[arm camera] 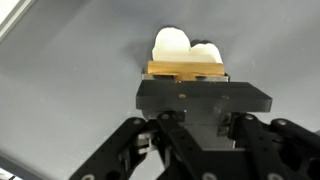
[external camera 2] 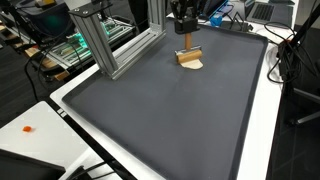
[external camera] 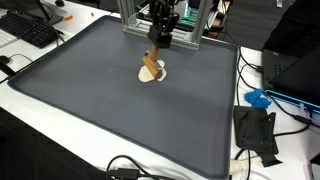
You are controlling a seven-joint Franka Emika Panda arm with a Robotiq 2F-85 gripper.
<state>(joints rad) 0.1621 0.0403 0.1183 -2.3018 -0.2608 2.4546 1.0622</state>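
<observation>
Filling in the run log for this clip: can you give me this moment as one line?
gripper at upright handle of wooden roller | grip unclear | white dough under roller | all on grey mat

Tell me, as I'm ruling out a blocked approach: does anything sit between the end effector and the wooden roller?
Nothing visible does. The end effector is right at the wooden roller, with no gap showing in the wrist view. The white dough lies under the roller, not between them.

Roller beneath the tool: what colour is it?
The small wooden roller is light tan, clearest in the wrist view.
</observation>
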